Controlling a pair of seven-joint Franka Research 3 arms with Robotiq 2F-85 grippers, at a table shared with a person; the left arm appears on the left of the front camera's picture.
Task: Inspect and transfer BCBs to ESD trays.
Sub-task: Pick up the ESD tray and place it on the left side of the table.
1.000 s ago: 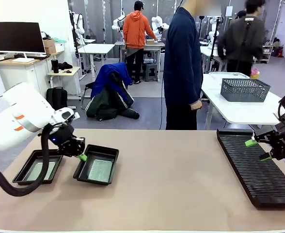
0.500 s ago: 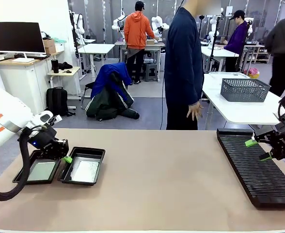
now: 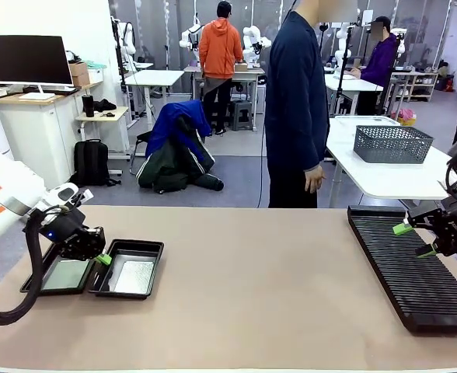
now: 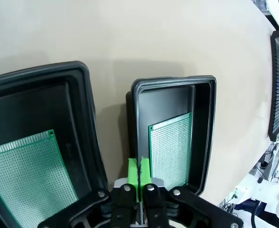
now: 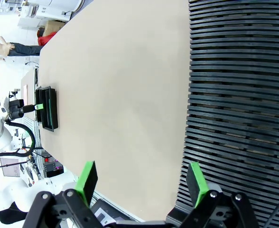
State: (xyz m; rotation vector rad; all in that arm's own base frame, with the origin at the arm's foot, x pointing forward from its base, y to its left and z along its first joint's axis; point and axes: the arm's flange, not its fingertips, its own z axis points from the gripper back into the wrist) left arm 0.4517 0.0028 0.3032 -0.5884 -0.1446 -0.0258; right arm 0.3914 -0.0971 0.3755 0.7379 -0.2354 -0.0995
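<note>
Now my left fingers (image 4: pixel 139 176), pinched on the near rim of one ESD tray (image 4: pixel 203 137), find both trays holding BCBs (image 4: pixel 170 147) at the bench's left, while my right fingers (image 5: pixel 142 183) hang open, empty, over the rack (image 3: pixel 407 264).

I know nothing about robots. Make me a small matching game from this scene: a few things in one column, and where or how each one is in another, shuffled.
Things:
1. left gripper
2. right gripper
3. rack
4. mesh basket

Places or states:
A. on the white table behind
B. open, over the rack
C. shut on the rim of a tray holding a board
D. lying along the table's right side

Pairs: 1-C, 2-B, 3-D, 4-A
</note>
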